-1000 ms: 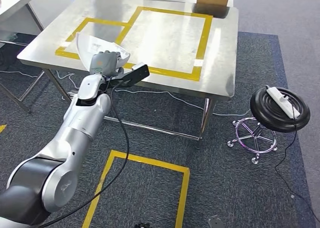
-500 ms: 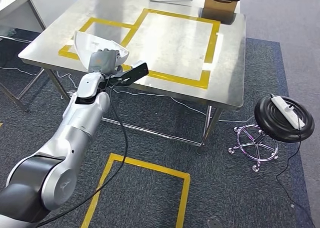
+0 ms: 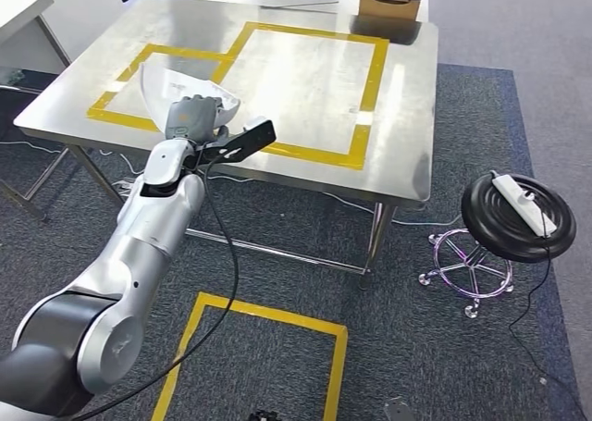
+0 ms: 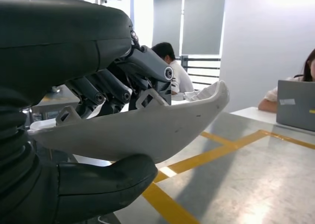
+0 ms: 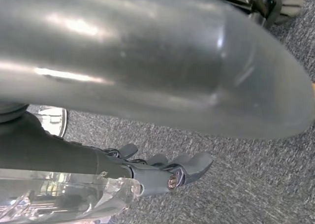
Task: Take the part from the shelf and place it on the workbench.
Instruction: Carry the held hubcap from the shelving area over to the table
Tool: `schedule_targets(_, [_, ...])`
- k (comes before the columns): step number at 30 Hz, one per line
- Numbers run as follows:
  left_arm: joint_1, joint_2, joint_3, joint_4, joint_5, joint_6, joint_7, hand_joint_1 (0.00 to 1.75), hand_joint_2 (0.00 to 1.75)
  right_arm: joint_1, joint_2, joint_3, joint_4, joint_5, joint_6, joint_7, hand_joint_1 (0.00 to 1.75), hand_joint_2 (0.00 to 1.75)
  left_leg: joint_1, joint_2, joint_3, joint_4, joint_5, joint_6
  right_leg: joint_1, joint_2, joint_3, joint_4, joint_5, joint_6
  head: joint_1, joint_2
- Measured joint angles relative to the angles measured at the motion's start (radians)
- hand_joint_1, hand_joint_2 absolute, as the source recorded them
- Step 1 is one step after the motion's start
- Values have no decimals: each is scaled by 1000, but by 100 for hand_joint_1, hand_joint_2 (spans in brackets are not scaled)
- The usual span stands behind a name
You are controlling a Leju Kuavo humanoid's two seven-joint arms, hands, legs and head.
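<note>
My left hand [image 3: 191,117] grips a white curved shell-like part [image 3: 162,83] above the near left edge of the steel workbench [image 3: 307,79], over the smaller yellow-taped outline [image 3: 126,92]. In the left wrist view the part [image 4: 148,128] lies between the thick thumb [image 4: 104,184] on one side and the dark fingers [image 4: 122,76] on the other, a little above the tabletop. My right hand [image 5: 163,172] hangs over grey carpet, fingers loosely apart and holding nothing.
A black stool [image 3: 518,208] carrying a white power strip [image 3: 524,190] stands right of the workbench. A cardboard box [image 3: 388,5] sits at the bench's far edge. A yellow taped square [image 3: 265,347] marks the floor. Seated people and a laptop [image 4: 295,105] are behind.
The whole picture has shifted, so the camera moved. My left hand still holds the white part at the workbench's near left edge.
</note>
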State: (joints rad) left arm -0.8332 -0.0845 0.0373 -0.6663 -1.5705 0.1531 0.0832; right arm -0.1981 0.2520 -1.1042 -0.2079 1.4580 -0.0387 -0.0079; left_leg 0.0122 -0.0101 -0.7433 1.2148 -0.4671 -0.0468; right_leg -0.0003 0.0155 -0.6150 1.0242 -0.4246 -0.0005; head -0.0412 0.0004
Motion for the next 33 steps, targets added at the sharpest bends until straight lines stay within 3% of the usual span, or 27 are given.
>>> schedule_targets(1, [-1,0,0,0,0,0,0,175,175,0,0,0,0,0,0,0,0,0,0,2,27,-69,46,1,1,1,7,1,-7,4,0,0])
schedule_targets(3, [-4,0,0,-1,0,0,0,175,175,-2,1,1,0,0,0,0,0,0,-1,3,75,-180,88,7,5,3,13,6,-20,13,0,0])
schedule_targets(6, [-2,0,0,-1,0,-1,0,175,175,-4,1,2,0,0,0,1,0,0,-3,2,86,-206,79,24,8,3,10,8,-28,23,1,0])
schedule_targets(8, [-1,-1,-1,-2,0,-1,1,175,175,-3,1,4,0,0,1,1,0,0,0,1,93,-208,74,36,7,-1,-3,38,-45,34,5,0])
schedule_targets(9, [-2,-2,-1,-2,0,-1,1,175,175,-4,1,5,0,0,1,1,0,0,1,1,97,-208,71,42,6,-4,-25,82,-64,39,6,0])
schedule_targets(11, [-2,-4,-2,-2,0,-1,1,175,175,-5,1,6,0,0,1,1,0,0,0,0,106,-208,63,49,3,-7,-98,216,-112,46,10,0])
schedule_targets(12, [-1,-5,-3,-2,0,-1,1,175,175,-5,1,6,0,0,2,1,0,0,0,0,111,-208,58,50,2,-7,-134,272,-125,47,10,0])
schedule_targets(13, [0,-6,-3,-2,0,-1,1,175,175,-4,1,6,0,0,2,1,0,0,0,0,117,-208,54,50,1,-7,-157,298,-121,47,10,0])
schedule_targets(14, [1,-6,-3,-2,0,-1,1,175,175,-2,1,6,0,0,3,1,0,0,0,-1,124,-208,49,48,0,-7,-160,284,-97,47,10,0])
schedule_targets(15, [1,-7,-3,-2,0,-1,1,175,175,-2,1,6,0,0,4,1,0,0,0,-1,132,-208,43,46,-1,-7,-142,230,-56,46,10,0])
schedule_targets(16, [0,-8,-3,-2,0,-1,1,175,175,-1,1,6,0,0,4,1,0,0,1,-1,139,-208,37,42,-2,-7,-113,156,-13,45,10,0])
schedule_targets(18, [-4,-8,-3,-2,0,-2,1,175,175,-2,1,7,0,0,4,1,0,0,-1,-2,148,-207,27,32,-2,-7,-59,39,34,43,9,0])
schedule_targets(20, [-5,-8,-3,-2,0,-2,1,175,175,-2,1,7,0,0,3,2,0,0,-2,-4,150,-210,23,21,2,-5,-43,11,30,36,8,0])
schedule_targets(23, [-4,-6,-3,-3,0,-3,0,175,175,-1,1,7,0,0,1,2,0,0,3,-2,150,-204,11,6,3,-4,-38,4,29,17,7,0])
schedule_targets(25, [-6,-5,-3,-3,0,-3,0,175,175,-2,1,7,0,0,1,2,0,0,1,-2,108,-123,-29,2,1,-4,-30,-1,27,7,4,0])
schedule_targets(27, [-2,-4,-3,-3,0,-3,-1,175,175,-3,1,7,0,0,1,2,0,0,-2,-2,32,2,-71,3,1,-4,-27,-1,22,-1,2,0])
schedule_targets(28, [1,-4,-3,-3,0,-4,-1,175,175,-3,1,7,0,0,1,2,0,0,-2,-2,3,39,-72,4,2,-4,-25,-1,19,-2,2,0])
schedule_targets(29, [4,-3,-3,-3,0,-4,-1,175,175,-2,1,7,0,0,1,2,0,0,-2,-2,-9,42,-54,5,2,-2,-21,0,15,-3,2,0])
schedule_targets(30, [5,-2,-3,-3,0,-4,-1,175,175,-1,1,7,0,0,1,2,0,0,-2,-1,-3,11,-20,7,2,-1,-16,0,11,-1,1,0])
schedule_targets(32, [4,-1,-3,-4,0,-5,-1,175,175,0,1,7,0,0,1,2,0,0,-3,0,43,-105,59,11,4,2,-6,2,1,6,1,0])
schedule_targets(33, [2,-1,-3,-4,0,-5,-2,175,175,-1,2,7,0,0,1,2,0,0,-4,1,66,-157,78,14,6,3,-4,5,-5,11,2,0])
